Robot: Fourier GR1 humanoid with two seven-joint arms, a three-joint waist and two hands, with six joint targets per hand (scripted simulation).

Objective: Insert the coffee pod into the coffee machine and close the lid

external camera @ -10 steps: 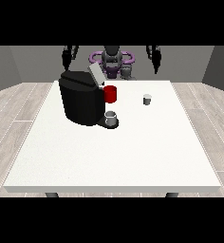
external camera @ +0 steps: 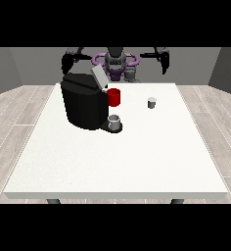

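The black coffee machine (external camera: 85, 105) stands on the left half of the white table (external camera: 117, 162). Its grey lid (external camera: 99, 77) is tipped up and open, and a red holder (external camera: 114, 97) juts from its front. A small grey cup (external camera: 115, 122) sits on the machine's base under the holder. The little grey coffee pod (external camera: 151, 102) stands upright on the table, to the right of the machine. The hand at the view's left (external camera: 67, 62) hangs behind the machine's far side. The hand at the view's right (external camera: 162, 62) is raised beyond the table's far edge, well behind the pod. Neither hand touches anything.
The robot's torso (external camera: 116, 63) with purple rings is behind the table's far edge. Grey wood floor surrounds the table. White tabletop stretches in front of the machine and pod, towards the camera.
The hand at the view's right has drifted slightly to the right. The machine, cup and pod have not moved.
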